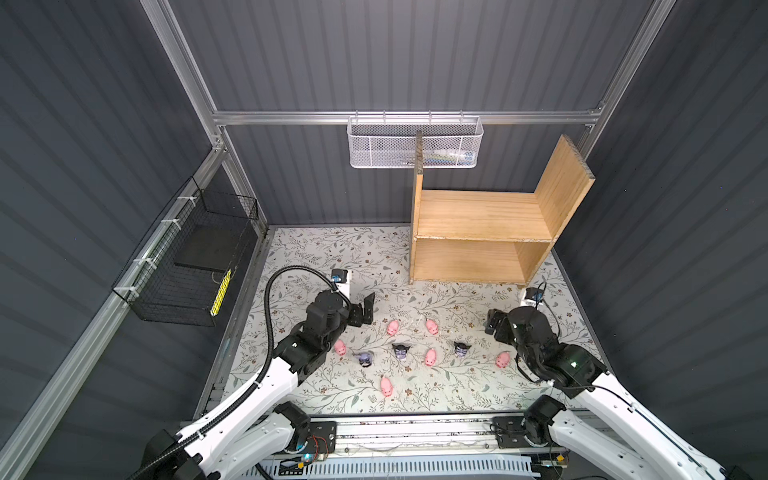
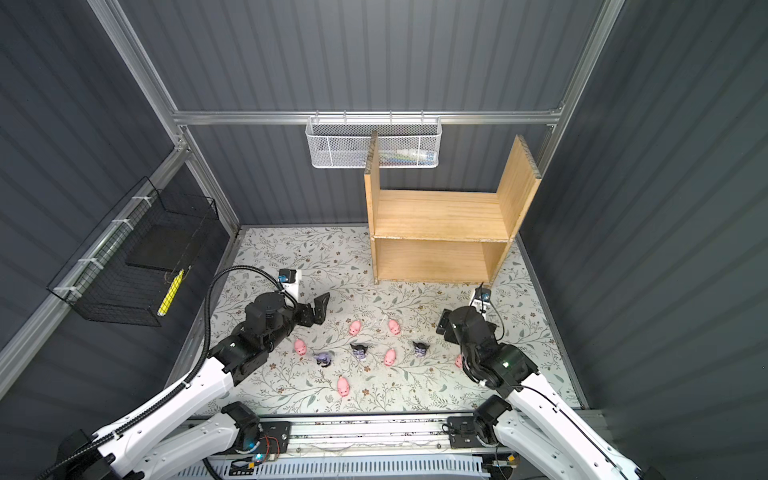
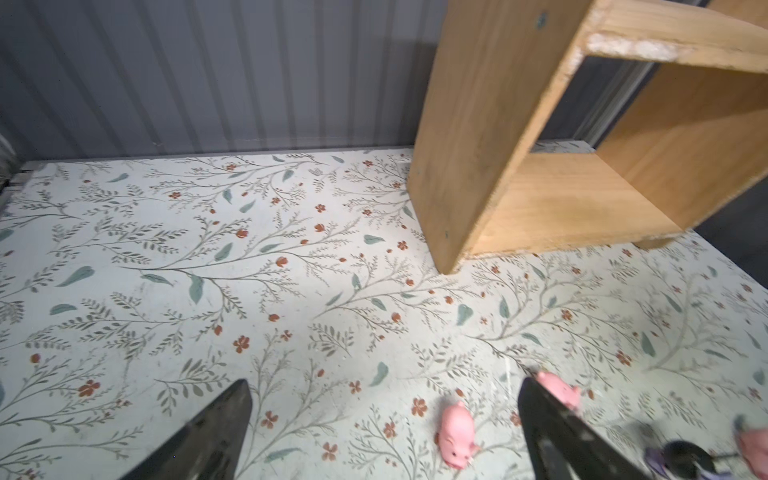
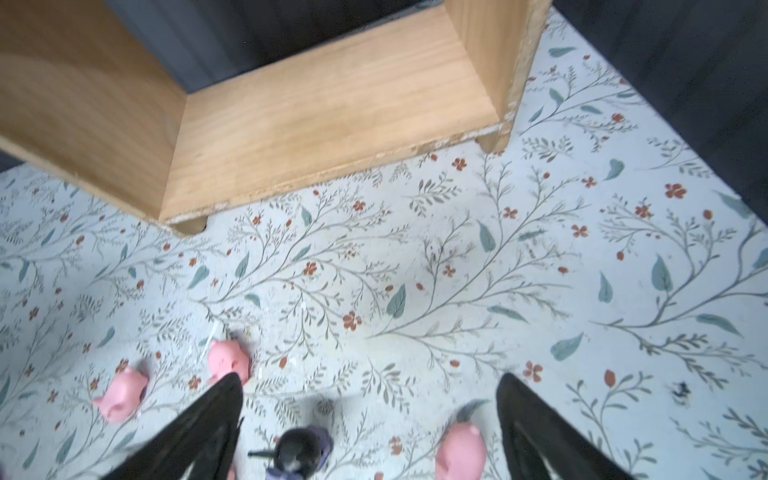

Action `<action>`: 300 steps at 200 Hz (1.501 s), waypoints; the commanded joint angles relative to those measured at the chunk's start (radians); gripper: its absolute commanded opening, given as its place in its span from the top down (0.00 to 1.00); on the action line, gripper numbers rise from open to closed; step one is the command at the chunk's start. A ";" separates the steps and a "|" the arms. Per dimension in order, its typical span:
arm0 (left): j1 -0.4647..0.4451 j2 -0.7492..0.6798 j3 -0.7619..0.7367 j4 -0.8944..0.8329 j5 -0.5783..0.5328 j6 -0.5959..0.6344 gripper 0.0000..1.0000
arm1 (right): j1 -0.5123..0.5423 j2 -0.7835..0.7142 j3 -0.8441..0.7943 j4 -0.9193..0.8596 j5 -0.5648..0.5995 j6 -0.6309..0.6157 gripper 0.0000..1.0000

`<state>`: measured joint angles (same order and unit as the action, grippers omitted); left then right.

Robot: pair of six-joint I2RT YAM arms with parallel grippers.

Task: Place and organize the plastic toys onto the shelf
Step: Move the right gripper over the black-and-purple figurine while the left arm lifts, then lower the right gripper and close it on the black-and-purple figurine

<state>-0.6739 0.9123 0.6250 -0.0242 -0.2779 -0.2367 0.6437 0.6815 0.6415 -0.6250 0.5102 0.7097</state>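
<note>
Several pink pigs and three horned-hood figurines lie scattered on the floral mat in both top views, among them a pig (image 1: 392, 327), a pig (image 1: 502, 359), a lavender-hooded figurine (image 1: 365, 358) and a black-hooded figurine (image 2: 360, 351). The wooden shelf (image 1: 478, 220) (image 2: 440, 216) stands at the back right, both levels bare. My left gripper (image 1: 368, 307) (image 3: 385, 386) is open above the mat, with a pig (image 3: 457, 434) below between its fingers. My right gripper (image 1: 492, 322) (image 4: 370, 380) is open over a black-hooded figurine (image 4: 301, 451) and a pig (image 4: 461, 453). Neither holds anything.
A white mesh basket (image 1: 415, 143) hangs on the back rail, just behind the shelf's left board. A black wire basket (image 1: 187, 257) hangs on the left wall. Dark ribbed walls close in the mat on three sides.
</note>
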 commanded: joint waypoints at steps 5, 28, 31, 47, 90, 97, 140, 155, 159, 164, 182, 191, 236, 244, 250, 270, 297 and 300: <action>-0.100 -0.011 0.031 -0.104 -0.074 -0.015 0.01 | 0.162 -0.004 -0.022 -0.147 0.149 0.166 0.07; -0.171 0.002 0.069 -0.153 -0.115 0.004 0.01 | 0.307 0.051 -0.024 -0.179 0.253 0.255 0.08; -0.176 0.005 0.074 -0.159 -0.119 0.006 0.01 | 0.320 0.065 -0.022 -0.183 0.264 0.264 0.08; -0.194 0.008 0.101 -0.188 -0.122 0.018 0.01 | 0.400 0.141 0.004 -0.215 0.321 0.319 0.08; -0.200 -0.013 0.154 -0.253 -0.145 0.034 0.00 | 0.549 0.273 0.033 -0.209 0.340 0.405 0.10; -0.200 -0.013 0.159 -0.263 -0.148 0.036 0.00 | 0.554 0.276 0.016 -0.178 0.316 0.405 0.10; -0.199 0.026 0.177 -0.309 -0.175 0.027 0.01 | 0.555 0.298 -0.098 0.025 0.202 0.428 0.10; -0.200 0.031 0.173 -0.310 -0.176 0.025 0.00 | 0.555 0.344 -0.116 0.070 0.192 0.430 0.10; -0.200 0.031 0.173 -0.310 -0.175 0.025 0.00 | 0.555 0.358 -0.117 0.078 0.192 0.430 0.10; -0.200 0.031 0.171 -0.309 -0.174 0.025 0.00 | 0.555 0.372 -0.115 0.085 0.192 0.430 0.11; -0.200 0.022 0.165 -0.316 -0.175 0.019 0.00 | 0.555 0.429 -0.101 0.100 0.202 0.423 0.11; -0.200 0.014 0.159 -0.316 -0.176 0.013 0.00 | 0.555 0.470 -0.097 0.107 0.211 0.422 0.11; -0.199 -0.031 0.126 -0.322 -0.188 -0.007 0.00 | 0.528 0.539 -0.116 0.176 0.205 0.414 0.13; -0.199 -0.034 0.122 -0.322 -0.188 -0.007 0.00 | 0.520 0.543 -0.121 0.197 0.199 0.402 0.14; -0.200 -0.037 0.118 -0.321 -0.191 -0.007 0.01 | 0.514 0.547 -0.126 0.208 0.196 0.396 0.14; -0.199 -0.039 0.108 -0.315 -0.201 -0.007 0.00 | 0.482 0.558 -0.137 0.252 0.183 0.371 0.17; -0.200 -0.033 0.103 -0.309 -0.201 -0.005 0.00 | 0.446 0.575 -0.137 0.280 0.168 0.347 0.20; -0.199 -0.032 0.103 -0.309 -0.201 -0.004 0.00 | 0.443 0.577 -0.137 0.282 0.168 0.344 0.21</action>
<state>-0.8700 0.8837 0.7372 -0.3298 -0.4610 -0.2302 1.1114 1.2427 0.5125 -0.3805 0.6880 1.0874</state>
